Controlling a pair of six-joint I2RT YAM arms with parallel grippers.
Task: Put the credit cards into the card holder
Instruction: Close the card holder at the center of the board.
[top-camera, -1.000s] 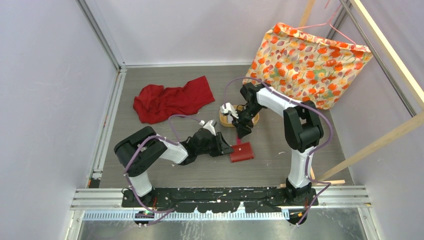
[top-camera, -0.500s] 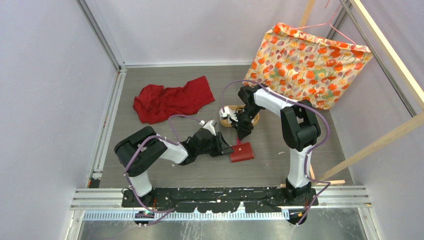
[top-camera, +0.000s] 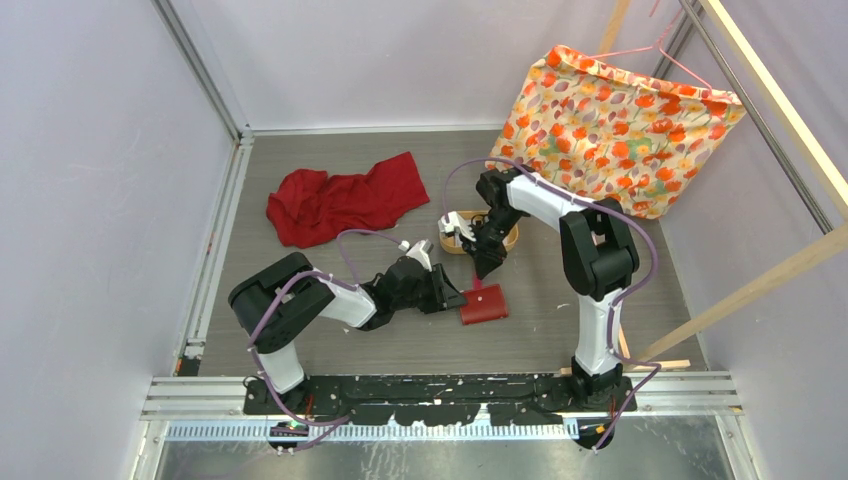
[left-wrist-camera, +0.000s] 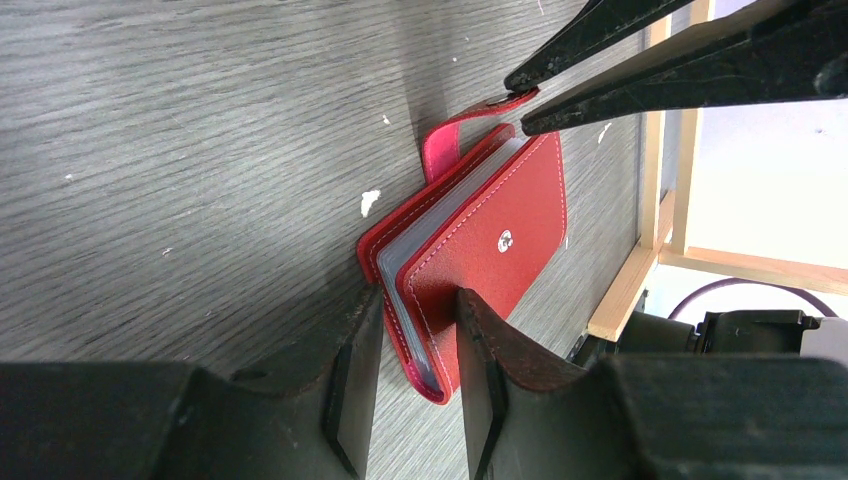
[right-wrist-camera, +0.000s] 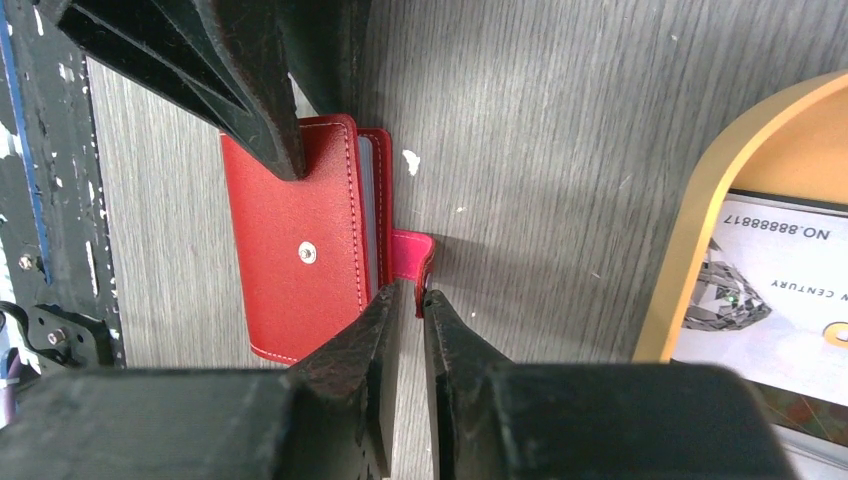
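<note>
From the top camera I see the card holder (top-camera: 484, 304) lying on the table (top-camera: 330, 270), the left claw (top-camera: 457, 297) at its left edge and the right claw (top-camera: 486, 270) at its far edge. The left wrist camera shows more: the left claw pinches both covers. Only the right wrist camera shows the rest. There the right claw has the snap tab (right-wrist-camera: 412, 262) between its fingertips, and a credit card (right-wrist-camera: 770, 285) lies in the tray (right-wrist-camera: 690, 230).
</note>
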